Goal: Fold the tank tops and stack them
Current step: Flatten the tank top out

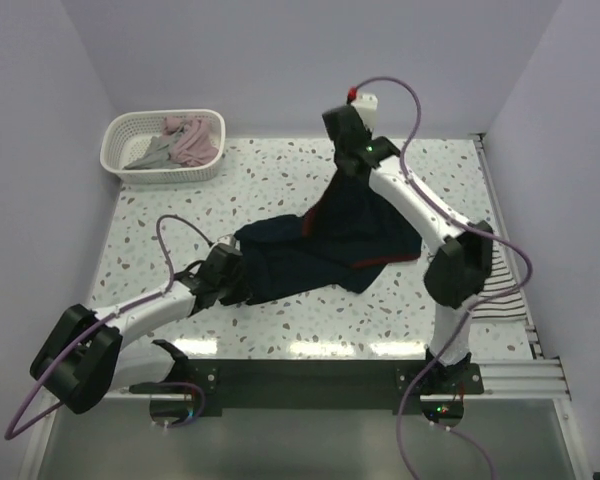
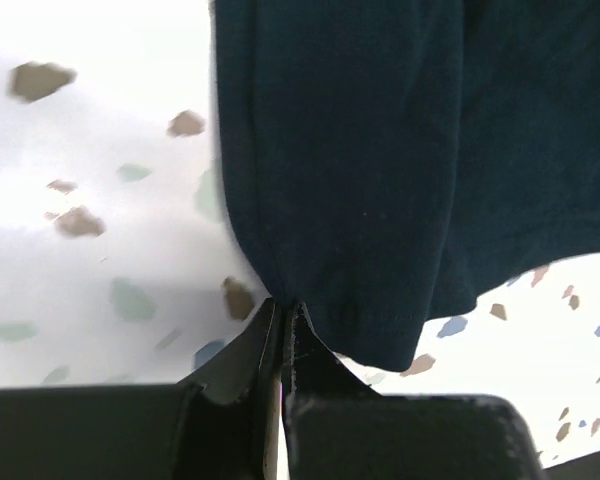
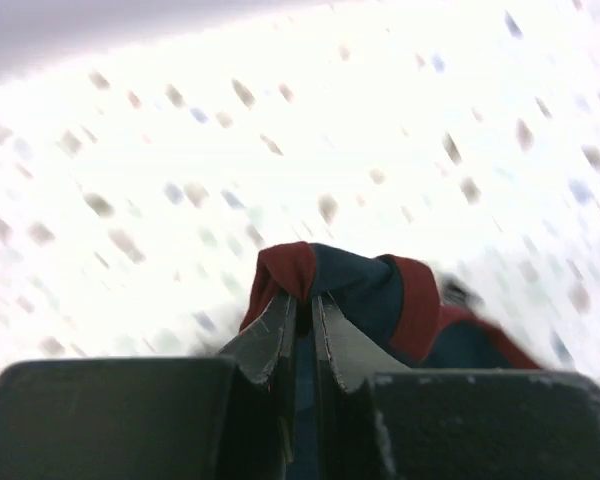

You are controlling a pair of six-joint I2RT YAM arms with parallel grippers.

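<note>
The dark navy tank top (image 1: 325, 245) with red trim lies spread across the middle of the table. My right gripper (image 1: 352, 155) is shut on its red-trimmed strap end (image 3: 325, 280) and holds that end lifted above the far side of the table. My left gripper (image 1: 228, 270) is shut on the hem corner (image 2: 320, 200) at the near left, low over the table. A white tank top with thin dark stripes (image 1: 500, 295) lies at the right edge, partly hidden behind the right arm. Pinkish and grey tank tops (image 1: 175, 145) sit in the basket.
A white plastic basket (image 1: 120, 130) stands at the back left corner. Walls close the table on the left, back and right. A metal rail (image 1: 510, 230) runs along the right edge. The arm bases stand at the near edge.
</note>
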